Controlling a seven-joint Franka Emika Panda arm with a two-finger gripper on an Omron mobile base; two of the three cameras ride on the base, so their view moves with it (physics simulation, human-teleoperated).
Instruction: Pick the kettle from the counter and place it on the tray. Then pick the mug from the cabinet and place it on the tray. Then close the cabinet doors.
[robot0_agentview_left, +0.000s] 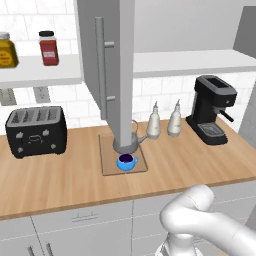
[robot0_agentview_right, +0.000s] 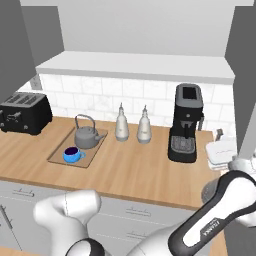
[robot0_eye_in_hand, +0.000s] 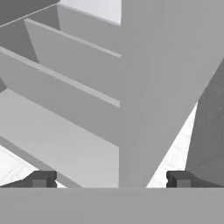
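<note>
With kettle (robot0_agentview_right: 88, 136) and mug (robot0_agentview_right: 73, 154) both on the tray (robot0_agentview_right: 56, 153), item pending — cabinet door (robot0_eye_in_hand: 168, 78): edge-on panel, long axis running 6 to 12 o'clock, lying dead ahead between the gripper (robot0_eye_in_hand: 110, 179) fingertips, jaws spread wide, holding nothing.

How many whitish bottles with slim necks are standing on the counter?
2. The left bottle and the right bottle stand side by side near the back wall, between the kettle and the black coffee machine. No others show; the open cabinet door could hide something.
</note>
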